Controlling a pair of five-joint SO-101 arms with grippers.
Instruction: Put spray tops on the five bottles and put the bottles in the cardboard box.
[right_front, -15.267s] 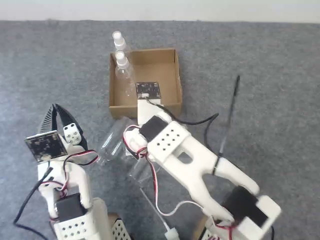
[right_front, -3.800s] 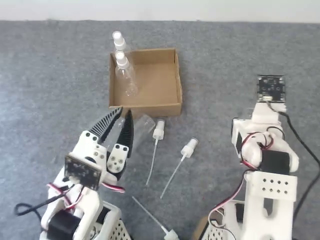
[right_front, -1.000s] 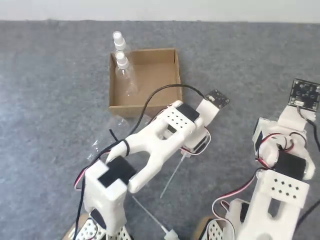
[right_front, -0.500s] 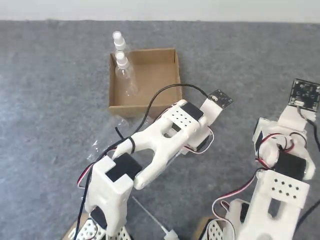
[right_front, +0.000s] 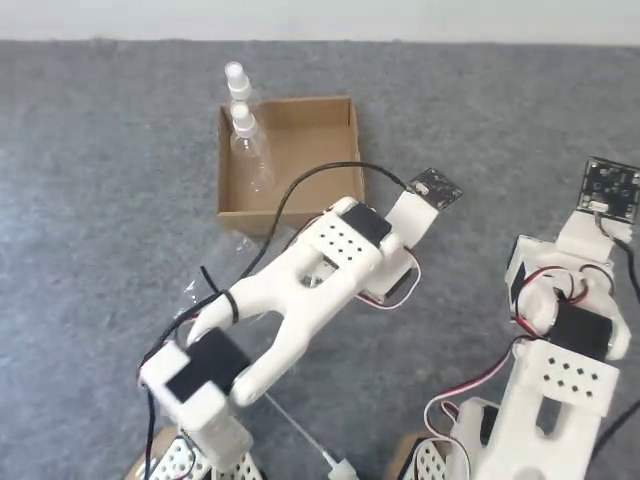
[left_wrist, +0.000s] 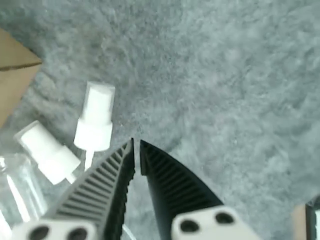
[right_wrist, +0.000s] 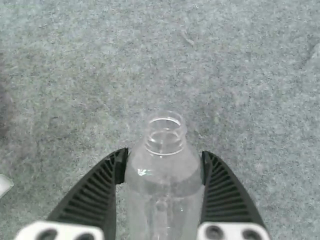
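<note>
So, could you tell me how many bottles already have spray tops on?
2: both bottles in the box, one just behind the other. The left arm may hide others.

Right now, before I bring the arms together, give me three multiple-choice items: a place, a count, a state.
1. In the high view, the topped bottles inside the cardboard box sit by: A its left wall; B its right wall; C its front wall.
2. In the left wrist view, loose spray tops beside the left gripper: A one; B two; C four.
3. The held bottle in the right gripper is: A topped; B open-necked; C crushed.
1 A, they hug the left wall. 2 B, two lie on the carpet. 3 B, its neck is bare.
</note>
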